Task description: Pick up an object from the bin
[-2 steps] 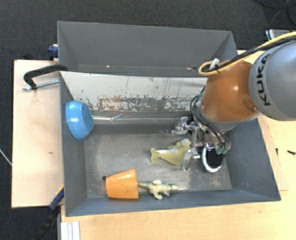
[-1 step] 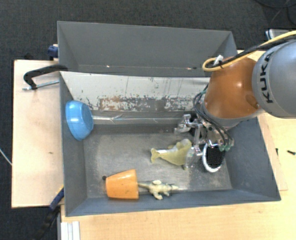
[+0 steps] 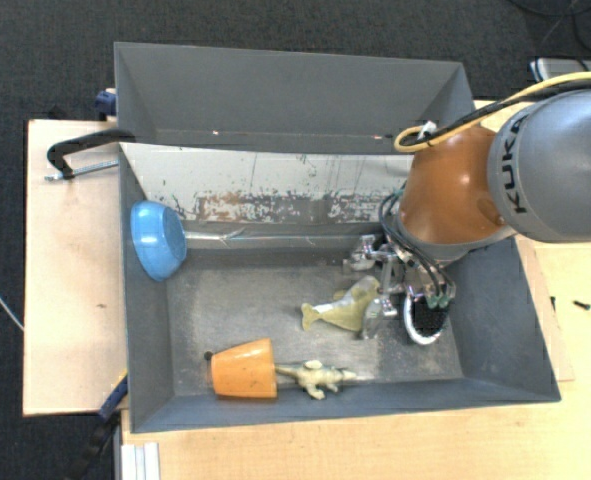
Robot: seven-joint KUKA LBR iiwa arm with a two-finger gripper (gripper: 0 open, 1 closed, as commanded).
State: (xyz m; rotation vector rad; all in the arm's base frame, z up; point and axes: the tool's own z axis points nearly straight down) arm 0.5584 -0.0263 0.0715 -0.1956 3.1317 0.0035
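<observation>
My gripper point(image 3: 375, 293) is down against the pale yellow toy fish point(image 3: 337, 314), middle-right of the bin point(image 3: 275, 98). Honestly can't tell if it's clamped or loose. Orange cup point(image 3: 245, 370) sits up front.

One blue bowl point(image 3: 157, 238), one orange cup point(image 3: 244, 369), one yellowish fish toy point(image 3: 337, 313), one small pale lizard figure point(image 3: 317, 376)

1. Grey metal bin point(image 3: 275, 98): the robot's gripper point(image 3: 383, 298) is in the right half, mid-depth.
2. Blue round plastic bowl point(image 3: 157, 238): far-left corner, tipped against the left wall.
3. Orange plastic cup point(image 3: 245, 369): on its side by the near wall, left of centre.
4. Small pale toy lizard point(image 3: 318, 376): just right of the cup, along the near wall.
5. Pale yellow fish-shaped toy point(image 3: 337, 313): right of centre, behind the lizard, its right end at the gripper.
</observation>
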